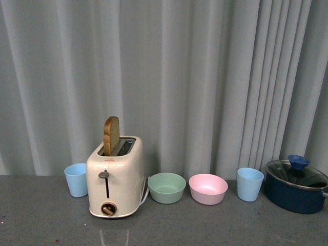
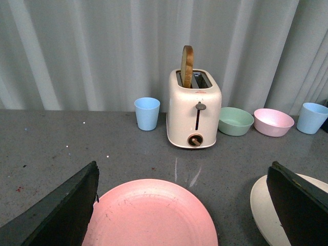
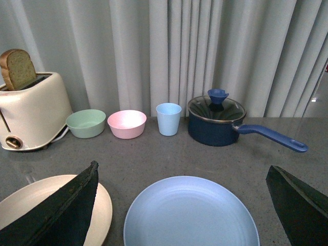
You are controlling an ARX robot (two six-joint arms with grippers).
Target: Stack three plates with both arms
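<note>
- Front view: neither arm and none of the plates is seen. Only the back row on the grey table (image 1: 46,220) before the curtain (image 1: 205,77) is shown.
- Back row, from the robot's left, is recorded as: left cup (image 1: 76,179), toaster (image 1: 115,177), green bowl (image 1: 166,187), pink bowl (image 1: 208,188), right cup (image 1: 249,184), pot (image 1: 296,187).
- A slice of bread (image 1: 111,136) is seen standing upright in one toaster slot. The left cup stands just beside the toaster. Both cups are light blue.
- The pot is dark blue and is closed by a glass lid with a blue knob. Its handle is seen only in the right wrist view.
- Left gripper (image 2: 183,174): released, jaws spread wide. Its fingers (image 2: 61,210) are seen at both edges of the left wrist view.
- The pink plate (image 2: 151,215) lies flat on the table, nearer the robot than the toaster and between the left fingers in the picture. Contact with either finger cannot be told.
- The cream plate (image 2: 261,205) lies flat beside the pink plate, apart from it, and is partly hidden by one finger.
- Right gripper (image 3: 182,166): released, jaws spread wide.
- The blue plate (image 3: 190,212) lies flat on the table, between the right fingers in the picture and nearer the robot than the right cup and pot.
- The cream plate is noted in the right wrist view too, apart from the blue plate.
- All three plates lie singly; none is stacked.
</note>
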